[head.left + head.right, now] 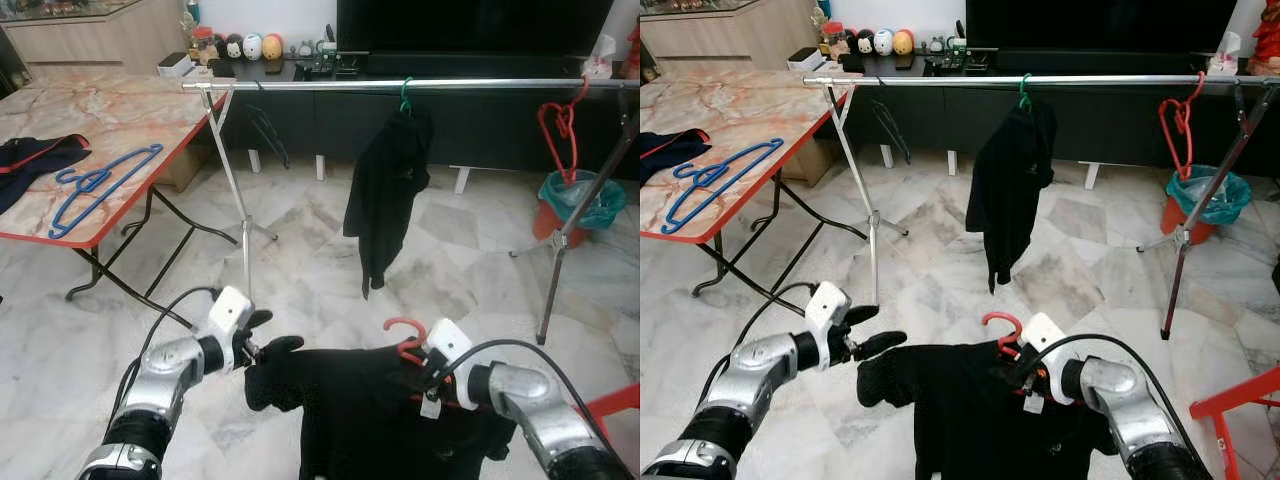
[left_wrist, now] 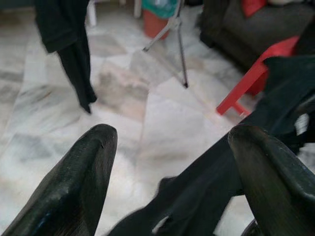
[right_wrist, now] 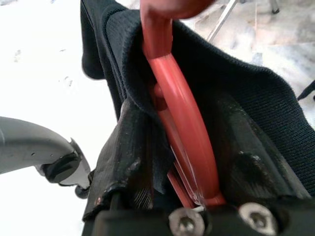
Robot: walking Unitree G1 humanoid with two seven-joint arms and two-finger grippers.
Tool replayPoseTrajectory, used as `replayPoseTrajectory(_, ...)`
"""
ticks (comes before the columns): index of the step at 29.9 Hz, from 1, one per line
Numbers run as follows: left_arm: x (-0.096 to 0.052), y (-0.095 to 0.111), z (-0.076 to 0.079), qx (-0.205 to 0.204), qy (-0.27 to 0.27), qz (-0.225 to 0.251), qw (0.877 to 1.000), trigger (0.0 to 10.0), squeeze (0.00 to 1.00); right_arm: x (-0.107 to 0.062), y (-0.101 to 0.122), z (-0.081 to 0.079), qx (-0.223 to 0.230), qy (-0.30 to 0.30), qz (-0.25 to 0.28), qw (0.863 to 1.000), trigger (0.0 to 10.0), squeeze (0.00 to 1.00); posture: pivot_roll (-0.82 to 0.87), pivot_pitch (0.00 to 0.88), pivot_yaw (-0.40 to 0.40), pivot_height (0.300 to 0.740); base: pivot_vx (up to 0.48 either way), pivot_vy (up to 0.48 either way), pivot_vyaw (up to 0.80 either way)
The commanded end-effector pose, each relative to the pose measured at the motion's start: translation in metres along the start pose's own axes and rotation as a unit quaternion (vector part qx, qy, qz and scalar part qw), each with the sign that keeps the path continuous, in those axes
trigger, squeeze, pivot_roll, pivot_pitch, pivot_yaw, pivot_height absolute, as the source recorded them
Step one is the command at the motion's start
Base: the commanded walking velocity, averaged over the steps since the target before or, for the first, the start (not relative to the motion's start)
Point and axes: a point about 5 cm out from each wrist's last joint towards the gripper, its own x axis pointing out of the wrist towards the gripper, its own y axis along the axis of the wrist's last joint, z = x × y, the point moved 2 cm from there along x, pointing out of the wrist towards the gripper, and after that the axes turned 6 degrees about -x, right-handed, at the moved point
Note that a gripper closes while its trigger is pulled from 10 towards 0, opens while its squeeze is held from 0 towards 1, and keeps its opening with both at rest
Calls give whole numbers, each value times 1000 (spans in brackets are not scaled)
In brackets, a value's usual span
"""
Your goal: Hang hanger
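A red hanger (image 1: 402, 334) carries a black garment (image 1: 350, 405) low in front of me. My right gripper (image 1: 428, 376) is shut on the hanger's neck, with cloth bunched around it; in the right wrist view the red hanger (image 3: 183, 115) runs between the black fingers (image 3: 129, 164). My left gripper (image 1: 268, 335) stands open at the garment's left shoulder, and in the left wrist view the black cloth (image 2: 206, 187) lies just past its fingertips (image 2: 86, 172). The clothes rail (image 1: 320, 86) runs across ahead, well above both grippers.
A black garment on a green hanger (image 1: 385, 190) hangs mid-rail, and red hangers (image 1: 562, 135) hang at its right end. A table (image 1: 130, 110) on the left holds blue hangers (image 1: 95, 185). A lined orange bin (image 1: 575, 205) and a red chair (image 1: 615, 400) stand at right.
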Motion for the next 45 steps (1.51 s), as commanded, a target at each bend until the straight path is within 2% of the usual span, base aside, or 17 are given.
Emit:
replayPoseTrajectory(1, 0, 1, 5, 1, -26, -9, 1000, 10000, 0, 4, 13, 2, -22, 0, 16, 1000, 10000, 0, 1, 34, 83, 740, 0, 0, 0)
replayPoseTrajectory(2, 0, 1, 9, 2, -40, -12, 999, 10000, 345, 5, 14, 2, -23, 0, 18, 1000, 10000, 0, 1, 34, 83, 740, 0, 0, 0)
replayPoseTrajectory(3, 0, 2, 9, 3, -41, -12, 999, 10000, 1000, 6, 15, 1, -25, 0, 20, 999, 10000, 0, 5, 41, 87, 740, 0, 0, 0)
replayPoseTrajectory(7, 3, 1, 13, 11, -48, -18, 999, 10000, 1000, 8, 20, 1, -30, 2, 26, 999, 10000, 0, 4, 48, 93, 740, 0, 0, 0)
replayPoseTrajectory(9, 4, 3, 20, 19, -72, -21, 997, 10000, 1000, 9, 23, 0, -34, 6, 29, 999, 10000, 0, 2, 52, 99, 740, 0, 0, 0)
replayPoseTrajectory(13, 4, 5, 24, 58, -86, -35, 994, 10000, 1000, 10, 27, -3, -39, 20, 37, 998, 10000, 0, 0, 53, 105, 740, 0, 0, 0)
replayPoseTrajectory(15, 6, 11, 25, 103, -86, -34, 990, 10000, 1000, 8, 26, -2, -49, 24, 28, 998, 10000, 0, 0, 54, 106, 740, 0, 0, 0)
replayPoseTrajectory(16, 6, 11, 25, 103, -86, -34, 990, 10000, 1000, 8, 26, -2, -49, 24, 28, 998, 10000, 0, 0, 54, 106, 740, 0, 0, 0)
replayPoseTrajectory(18, 9, 18, 25, 136, -80, -31, 987, 10000, 1000, 7, 24, -2, -57, 30, 20, 998, 10000, 0, 0, 55, 104, 740, 0, 0, 0)
replayPoseTrajectory(24, 15, 33, 34, 143, -104, -9, 984, 10000, 1000, 8, 29, -7, -71, 49, 22, 996, 10000, 0, -3, 48, 98, 740, 0, 0, 0)
replayPoseTrajectory(32, 18, 30, 44, 122, -133, -11, 984, 10000, 1000, 11, 38, -6, -85, 53, 31, 995, 10000, 0, -7, 36, 84, 740, 0, 0, 0)
replayPoseTrajectory(33, 18, 30, 45, 120, -132, -12, 984, 10000, 0, 11, 39, -6, -88, 55, 31, 994, 10000, 0, -6, 32, 81, 740, 0, 0, 0)
replayPoseTrajectory(45, 14, 25, 50, 102, -166, -39, 980, 10000, 0, 15, 52, -7, -106, 63, 42, 991, 10000, 0, -11, 7, 80, 740, 0, 0, 0)
